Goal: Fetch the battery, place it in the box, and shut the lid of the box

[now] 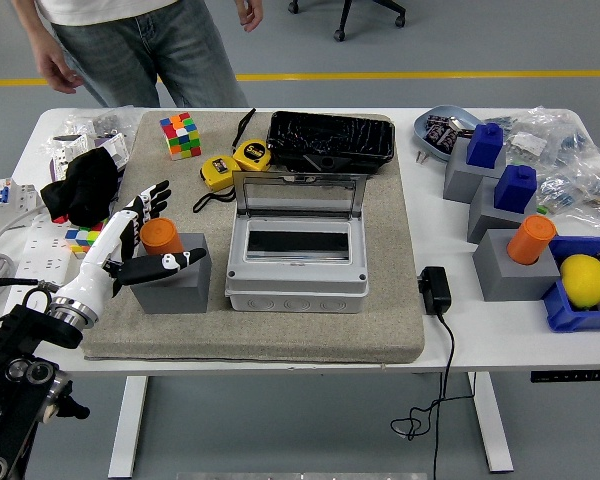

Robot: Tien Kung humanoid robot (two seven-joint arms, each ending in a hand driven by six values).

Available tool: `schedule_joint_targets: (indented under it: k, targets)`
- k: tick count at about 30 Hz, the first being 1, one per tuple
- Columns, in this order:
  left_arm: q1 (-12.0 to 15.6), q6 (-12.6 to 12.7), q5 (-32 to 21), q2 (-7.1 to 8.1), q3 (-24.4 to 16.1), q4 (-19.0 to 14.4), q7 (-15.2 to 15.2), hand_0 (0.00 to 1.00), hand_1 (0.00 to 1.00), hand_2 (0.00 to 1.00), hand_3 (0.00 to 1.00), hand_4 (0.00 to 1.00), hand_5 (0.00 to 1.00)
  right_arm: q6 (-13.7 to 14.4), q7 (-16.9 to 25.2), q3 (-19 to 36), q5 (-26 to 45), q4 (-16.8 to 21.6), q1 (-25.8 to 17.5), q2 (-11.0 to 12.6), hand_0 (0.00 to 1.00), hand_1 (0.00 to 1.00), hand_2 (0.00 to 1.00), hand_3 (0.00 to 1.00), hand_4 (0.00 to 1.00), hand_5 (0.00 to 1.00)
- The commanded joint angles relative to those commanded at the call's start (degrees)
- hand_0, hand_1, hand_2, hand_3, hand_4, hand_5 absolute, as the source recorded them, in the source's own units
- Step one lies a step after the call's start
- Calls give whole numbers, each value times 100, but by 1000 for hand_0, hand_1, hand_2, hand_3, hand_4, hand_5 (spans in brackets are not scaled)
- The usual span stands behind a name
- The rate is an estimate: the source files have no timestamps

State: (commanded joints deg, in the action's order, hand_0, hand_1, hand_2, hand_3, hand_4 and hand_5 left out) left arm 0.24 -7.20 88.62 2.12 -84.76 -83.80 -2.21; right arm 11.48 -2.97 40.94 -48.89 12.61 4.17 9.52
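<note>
- Your grey box (296, 268) sits mid-mat with its lid (298, 194) standing up at the back; nothing shows inside but a dark slot.
- At the table's (450, 350) right edge, a blue bin (570, 306) holds a yellow lemon (583, 279).
- At the far right, a shallow blue dish (446, 128) holds small dark packets.
- Three grey blocks (510, 266) stand near the right edge, two topped with blue pieces, the nearest with an orange cylinder (531, 239).
- Your battery (161, 238), the orange cylinder, stands upright in the grey holder (173, 280) at the mat's (255, 335) left side, just left of the box.
- Your left hand (139, 235) is spread around it: fingers (148, 200) fan out on the battery's left, thumb (170, 265) lies across the holder's top in front of it. Touching or not, you cannot tell.
- A person stands at the far left corner, one hand (57, 72) hanging loose.
</note>
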Motion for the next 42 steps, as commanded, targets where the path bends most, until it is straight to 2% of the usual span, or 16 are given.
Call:
schedule_joint_targets:
  k: [3, 4, 5, 11, 15, 27, 28, 33, 34, 39, 40, 42]
  targets:
    - [-14, 79, -44, -6, 2, 22, -26, 952, 998, 998, 998, 998, 2, 3, 4, -2, 6, -3, 9, 7, 753, 699, 716, 753, 998, 962]
    - [-19, 118, -68, -7, 7, 31, -40, 910, 998, 998, 998, 998, 2, 4, 5, 2, 6, -4, 11, 8, 753, 700, 716, 752, 998, 964]
    - [-22, 154, -88, -8, 13, 40, -54, 910, 998, 998, 998, 998, 2, 4, 6, 2, 6, -3, 11, 9, 753, 700, 716, 752, 998, 964]
    - [6, 591, -361, -32, 102, 116, -288, 881, 982, 998, 998, 998, 2, 4, 2, 14, -1, -1, 16, 7, 753, 699, 717, 755, 998, 966]
    - [75, 714, -445, -79, 182, 102, -362, 881, 982, 998, 998, 998, 2, 5, -3, 18, -6, -1, 8, 1, 753, 699, 717, 755, 998, 966]
    - [115, 913, -751, -158, 256, 148, -536, 869, 964, 998, 998, 998, 2, 3, 13, 43, -2, -4, 9, -6, 753, 699, 716, 753, 998, 970]
    - [113, 932, -805, -160, 268, 158, -551, 857, 946, 971, 998, 998, 11, 3, 14, 41, -1, -4, 10, -5, 753, 699, 715, 752, 998, 973]
    - [121, 971, -909, -164, 318, 189, -579, 857, 946, 971, 998, 998, 11, 3, 15, 33, -1, -4, 9, -7, 753, 699, 715, 752, 998, 973]
    - [124, 978, -912, -162, 337, 198, -581, 844, 924, 928, 993, 998, 9, 3, 15, 26, 2, -6, 8, -7, 752, 700, 715, 753, 998, 975]
    - [118, 1011, -903, -156, 418, 229, -582, 844, 924, 928, 993, 998, 9, 1, 14, 1, 16, -7, 3, -9, 752, 700, 715, 753, 998, 975]
    - [116, 1015, -905, -154, 433, 235, -584, 764, 830, 767, 755, 998, 15, 0, 14, -1, 16, -6, 4, -8, 752, 699, 716, 752, 998, 975]
    - [113, 1033, -912, -145, 499, 255, -589, 764, 830, 767, 755, 998, 15, -1, 15, 0, 16, -8, 8, -8, 752, 699, 716, 752, 998, 975]
